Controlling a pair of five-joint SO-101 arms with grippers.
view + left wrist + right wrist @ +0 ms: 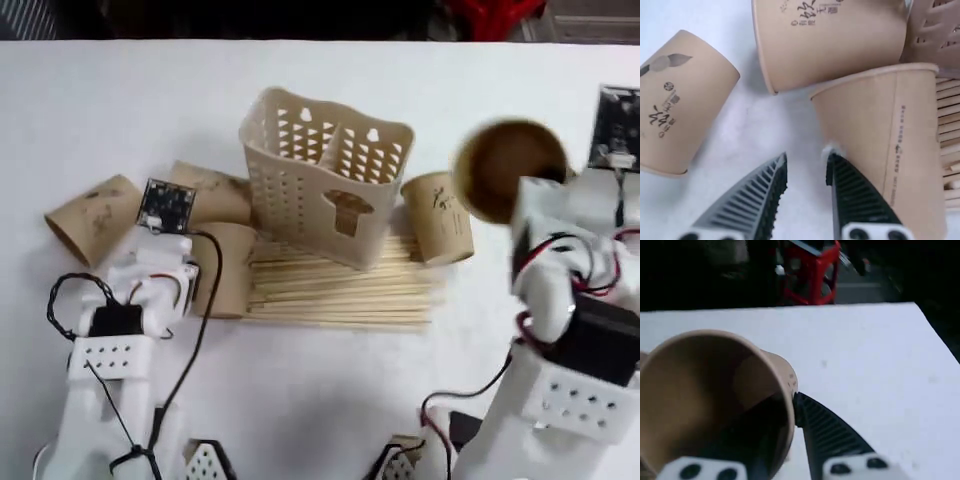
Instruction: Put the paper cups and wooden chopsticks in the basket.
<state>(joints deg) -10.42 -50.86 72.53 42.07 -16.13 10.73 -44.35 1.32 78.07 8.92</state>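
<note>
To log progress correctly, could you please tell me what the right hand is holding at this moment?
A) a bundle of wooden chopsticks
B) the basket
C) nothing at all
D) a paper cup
D: the right hand is shut on the rim of a paper cup, with the cup's wall pinched between its two sides.

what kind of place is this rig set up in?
Likely a lab or workshop bench, not a home: a plain white table, the left arm and right arm with loose wiring, and a dark room with a red metal frame behind.
</note>
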